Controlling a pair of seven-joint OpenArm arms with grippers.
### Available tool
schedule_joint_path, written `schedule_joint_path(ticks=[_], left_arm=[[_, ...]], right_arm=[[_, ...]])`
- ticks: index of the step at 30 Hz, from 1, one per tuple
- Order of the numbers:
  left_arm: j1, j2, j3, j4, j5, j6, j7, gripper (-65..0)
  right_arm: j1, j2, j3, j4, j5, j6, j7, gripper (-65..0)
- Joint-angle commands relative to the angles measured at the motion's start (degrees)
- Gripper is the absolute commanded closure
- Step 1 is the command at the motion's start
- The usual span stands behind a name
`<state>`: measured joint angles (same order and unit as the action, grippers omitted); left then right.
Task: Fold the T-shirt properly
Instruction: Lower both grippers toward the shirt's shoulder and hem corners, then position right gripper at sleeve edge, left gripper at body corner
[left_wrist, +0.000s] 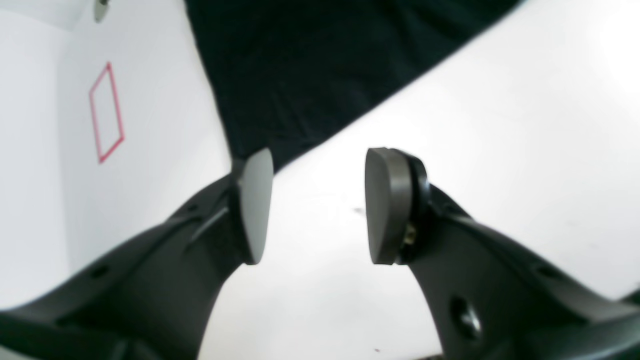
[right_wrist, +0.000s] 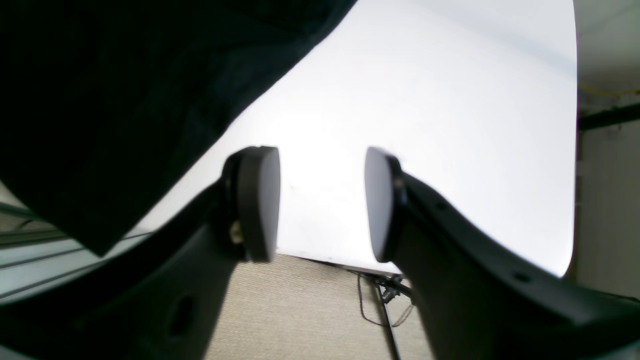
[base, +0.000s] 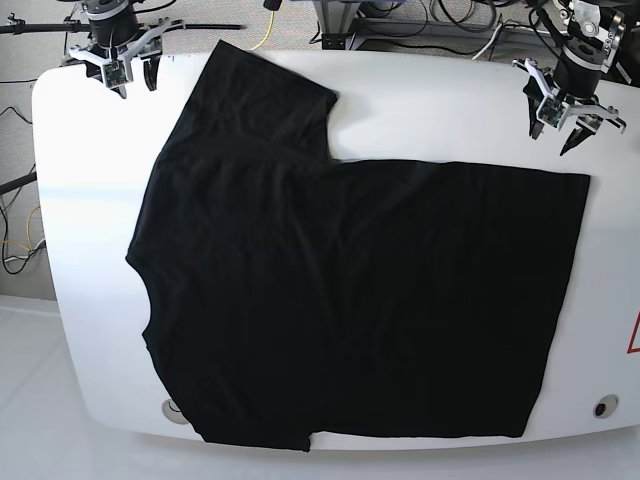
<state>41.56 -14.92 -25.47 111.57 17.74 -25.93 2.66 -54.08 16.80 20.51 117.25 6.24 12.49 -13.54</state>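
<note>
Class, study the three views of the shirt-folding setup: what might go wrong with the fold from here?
1. The T-shirt hangs over the near rim of the table; a pull might drag it off.
2. One sleeve is spread while the other looks tucked, so a fold may come out uneven.
3. The left gripper and right gripper are open and empty near corners; a shallow pinch could slip.

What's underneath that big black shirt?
The T-shirt lies spread on a white table, whose bare top shows on most sides of it. A small round fitting peeks out at the shirt's near edge. Anything else beneath the fabric is covered and cannot be seen.
</note>
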Motion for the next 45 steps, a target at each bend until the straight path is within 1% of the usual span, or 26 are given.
schedule_joint_path(ticks=[1,5,11,17,21,23,31,35,39,43,45], left_arm=[[0.9,-0.2,0.2,0.7,0.4,0.8,-1.7,-29.4],[0.8,-0.3,0.4,0.4,1.1,1.0,-1.8,-29.5],[-0.1,-1.0,0.6,-0.3,1.0,1.1,-1.9,-29.6],[-1.1,-3.1,0.5,-0.9,1.0,0.8,-1.1,-30.1],[-1.6,-4.7,0.6,-1.1,1.1,0.8,-0.9,-30.5],[-2.2,-6.4,0.6,-1.0,1.5,0.3,-0.3,-31.8],[-4.3,-9.0,0.4,-2.7,1.6,0.0,0.1,-33.5],[-6.9,-11.9,0.9,-5.7,1.9,-0.1,-0.3,-32.7],[-8.5,-14.2,1.1,-8.9,2.1,-0.2,-1.0,-32.3],[-9.4,-15.4,1.1,-11.2,2.4,-0.2,-1.6,-32.3],[-9.9,-16.0,0.9,-13.4,3.5,-0.3,-2.8,-32.3]], right_arm=[[0.0,-1.2,0.1,0.9,-0.1,0.7,1.8,-33.6],[0.1,-2.8,-0.1,1.0,0.1,1.2,1.9,-33.2],[0.7,-4.1,-1.2,0.7,-1.1,2.4,1.9,-31.8],[1.0,-4.3,-3.7,0.4,-3.0,3.9,2.0,-30.8],[1.4,-4.4,-5.3,0.0,-3.9,4.0,2.0,-30.6],[1.9,-3.9,-6.8,-0.3,-4.8,3.6,1.6,-32.1],[2.9,-2.7,-7.6,-1.5,-4.4,3.4,0.6,-32.5],[3.3,-0.7,-6.8,-1.7,-3.5,4.3,-1.6,-32.7],[4.1,0.6,-6.5,-2.2,-2.9,5.2,-3.4,-32.9],[4.5,0.9,-6.5,-2.7,-2.5,5.3,-3.6,-33.0],[3.6,0.3,-6.1,-2.3,-1.4,4.7,-4.2,-32.6]])
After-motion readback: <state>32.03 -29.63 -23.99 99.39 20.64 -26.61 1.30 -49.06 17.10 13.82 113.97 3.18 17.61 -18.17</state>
